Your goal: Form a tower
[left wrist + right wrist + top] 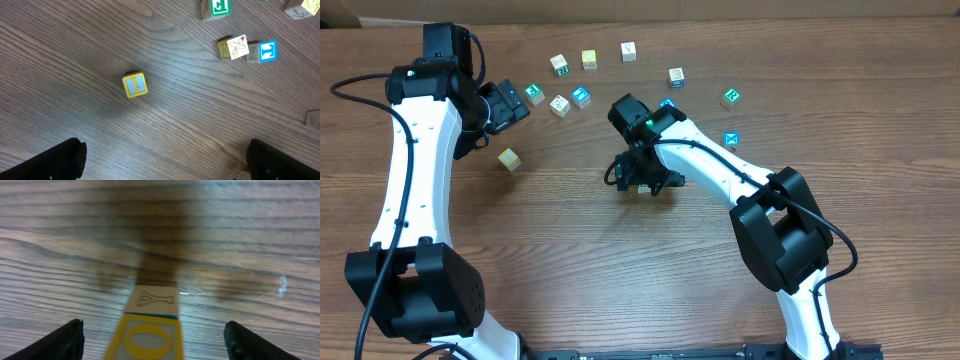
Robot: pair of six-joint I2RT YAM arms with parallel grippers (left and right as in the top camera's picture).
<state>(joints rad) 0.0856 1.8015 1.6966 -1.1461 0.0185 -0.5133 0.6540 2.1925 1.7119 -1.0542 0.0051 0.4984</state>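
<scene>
In the right wrist view the tower (156, 299) shows its pale wood lower side, engraved with a Y, and below it in the picture a yellow-framed face with an O. How many cubes it holds is hidden. My right gripper (155, 342) straddles it, open, with a gap on each side between cube and fingers (57, 341). From overhead that gripper (645, 178) covers the tower. My left gripper (506, 104) hangs open over bare wood at the upper left, its fingers (52, 162) empty. A loose yellow cube (134, 84) lies ahead of it.
Several loose cubes lie across the far half of the table (570, 250): a green one (534, 94), a pale one (560, 105) and a blue one (581, 97) near the left gripper, others at the back (628, 51) and right (731, 139).
</scene>
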